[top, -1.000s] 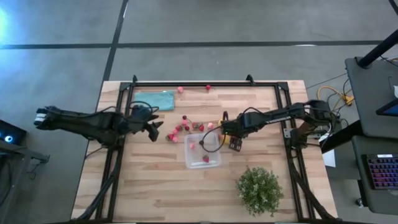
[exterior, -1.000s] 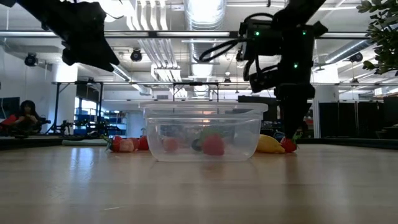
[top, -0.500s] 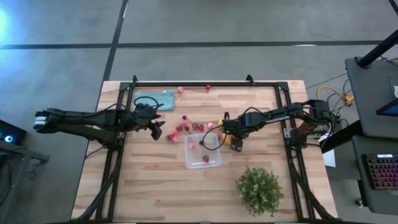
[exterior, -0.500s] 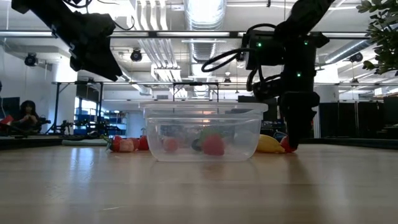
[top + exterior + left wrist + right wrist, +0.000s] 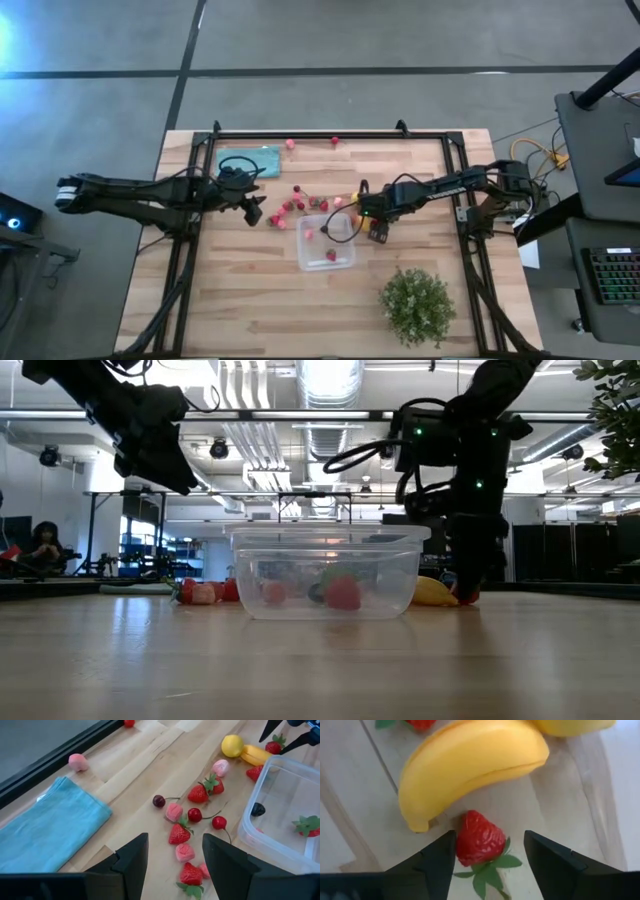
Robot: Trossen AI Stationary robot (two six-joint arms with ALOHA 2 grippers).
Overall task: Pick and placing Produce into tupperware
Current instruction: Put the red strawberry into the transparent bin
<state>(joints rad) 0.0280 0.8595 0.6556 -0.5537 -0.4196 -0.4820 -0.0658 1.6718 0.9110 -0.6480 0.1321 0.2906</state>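
The clear tupperware (image 5: 301, 246) (image 5: 325, 575) sits mid-table with a strawberry (image 5: 330, 257), a pink piece and a dark berry inside. Loose produce (image 5: 298, 205) (image 5: 190, 812) lies on the wood at its far-left side. My right gripper (image 5: 368, 220) (image 5: 485, 850) points down by the box's far-right corner. It is open, with one finger on each side of a red strawberry (image 5: 480, 841) (image 5: 462, 593) that lies beside a yellow banana (image 5: 470, 765). My left gripper (image 5: 255, 209) (image 5: 175, 842) is open and hovers above the table, left of the loose fruit.
A teal cloth (image 5: 250, 160) lies flat at the far left. A green leafy bush (image 5: 415, 305) stands near the table's near-right corner. Two stray pieces (image 5: 290, 143) (image 5: 334, 140) sit by the far rail. A lemon (image 5: 232, 745) lies next to the banana.
My left gripper has dipped a little, staying open and raised. My right gripper has stayed low over the strawberry beside the banana, shifting only slightly.
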